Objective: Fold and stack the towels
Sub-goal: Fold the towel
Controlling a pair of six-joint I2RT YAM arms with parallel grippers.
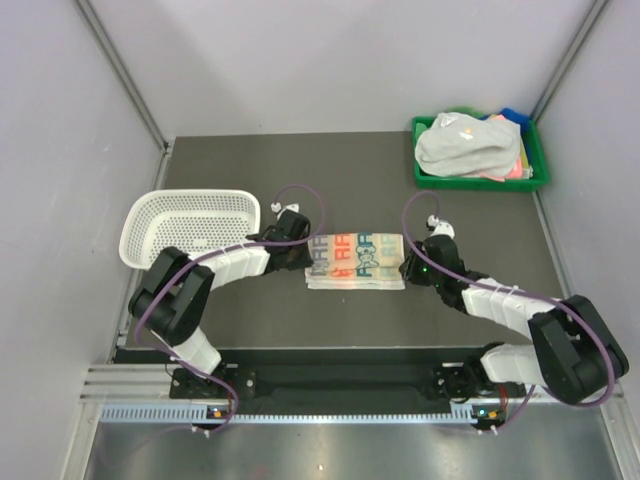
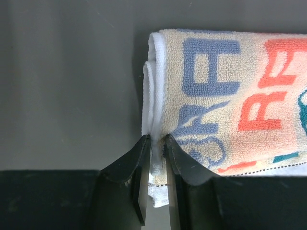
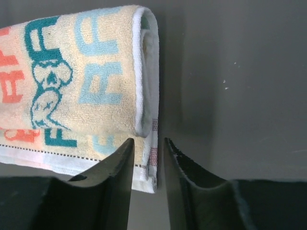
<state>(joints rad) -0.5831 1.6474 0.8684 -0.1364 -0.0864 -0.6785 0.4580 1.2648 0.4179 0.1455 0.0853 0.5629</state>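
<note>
Left wrist: left gripper [image 2: 156, 139] slightly parted, the lettered towel's hem loose between. Now right gripper [image 3: 148, 143]: slightly parted, corner loose between.

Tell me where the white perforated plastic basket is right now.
In the top view, the white perforated plastic basket sits at the left of the table, behind the left arm and left of the folded lettered towel.

The folded towel with coloured letters [image 1: 356, 260] lies flat between both jaws, its white end loose between the left jaws. The other towels [image 1: 465, 145] sit heaped far behind the right jaws.
</note>
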